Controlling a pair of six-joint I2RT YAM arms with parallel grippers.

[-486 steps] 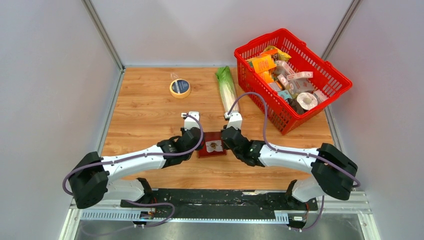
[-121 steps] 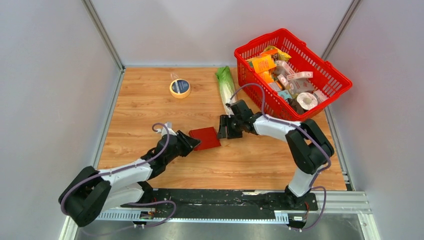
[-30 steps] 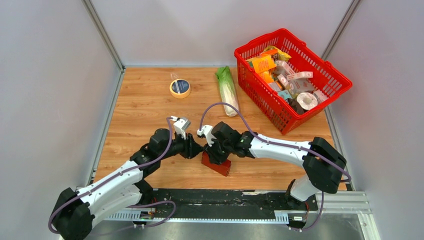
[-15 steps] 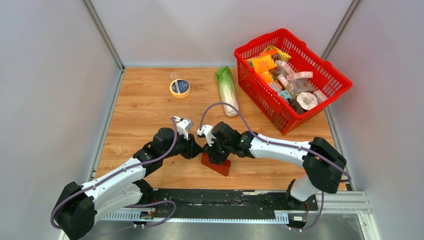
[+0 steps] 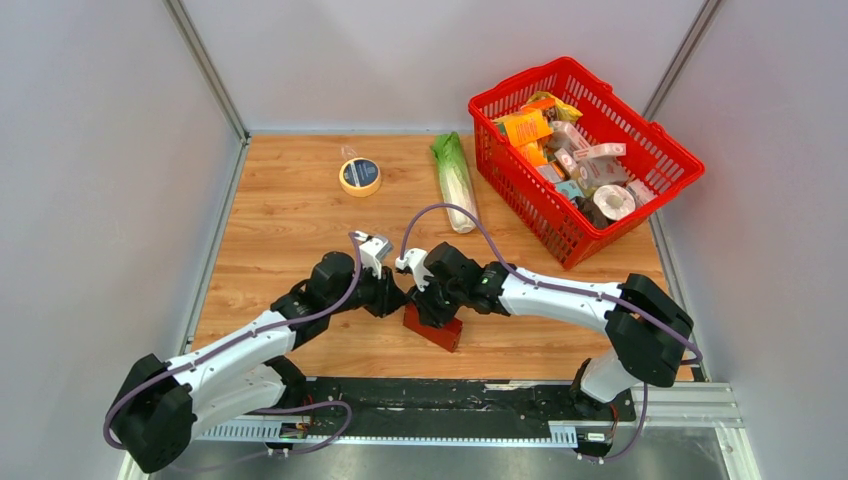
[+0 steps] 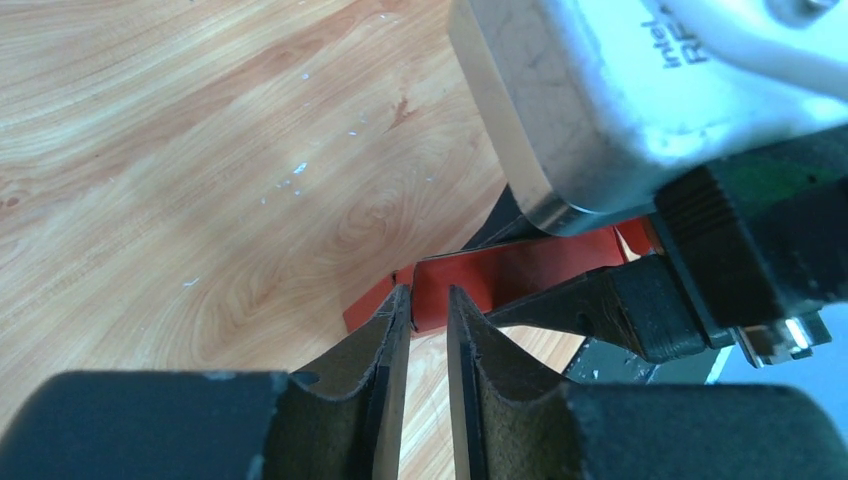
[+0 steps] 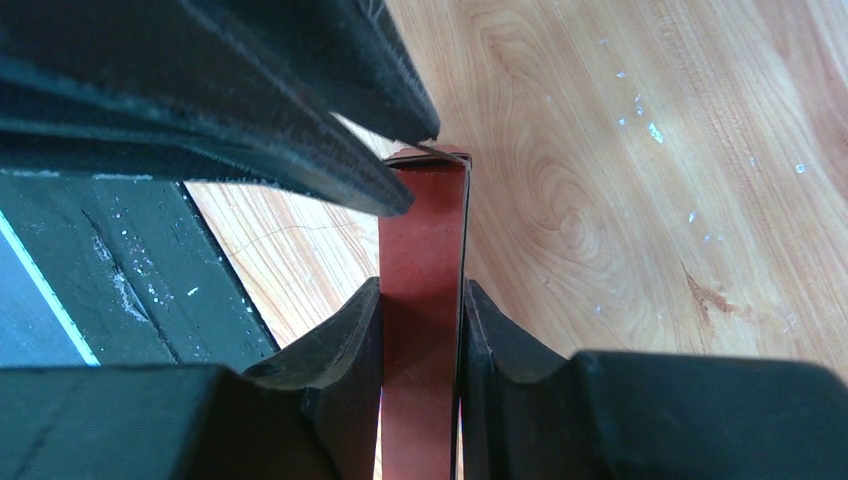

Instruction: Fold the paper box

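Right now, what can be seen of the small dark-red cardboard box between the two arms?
The small dark-red thin cardboard box looks plain and matte, and is flattened into a narrow block. It seems to rest on edge on the wooden table, near the front, turned slantwise. The right end effector is shut on its two broad faces. The tips of the left end effector meet one end of it; whether they pinch it is unclear.

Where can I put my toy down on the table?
The biggest bare wood is on the left, between the tape roll and the left arm. Another patch lies between the cabbage, the basket and the right arm. A smaller one sits between the tape roll and the cabbage. The front middle is crowded: both arms meet at the paper box.
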